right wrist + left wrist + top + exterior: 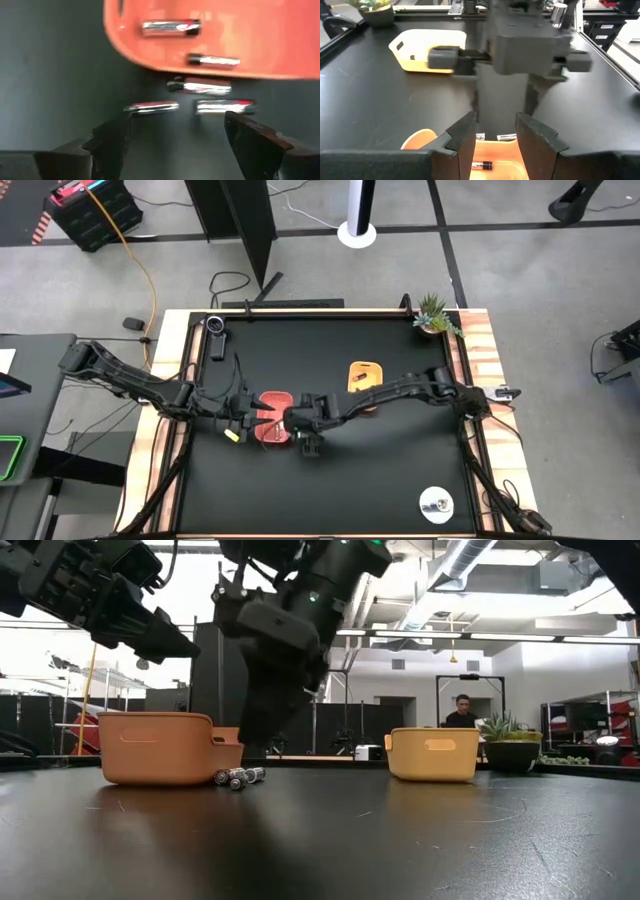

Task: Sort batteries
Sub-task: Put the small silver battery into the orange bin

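Note:
The orange tray (272, 429) sits at the table's middle left, and the yellow tray (364, 375) lies farther right and toward the far edge. Three batteries (150, 107) (225, 106) (200, 87) lie on the table just outside the orange tray's rim (165, 67); in the low view they form a small cluster (238, 777). Two more batteries (170, 27) (212, 60) lie inside that tray, and one (482, 165) shows there in the left wrist view. My right gripper (172, 135) hangs open above the loose batteries. My left gripper (495, 135) is open over the orange tray's left part.
A round silver-white disc (436, 503) lies near the table's near right corner. A potted plant (434, 315) stands at the far right corner and a small black device (215, 330) near the far left. The two arms' grippers (290, 425) are close together over the orange tray. A person (462, 712) is in the room behind.

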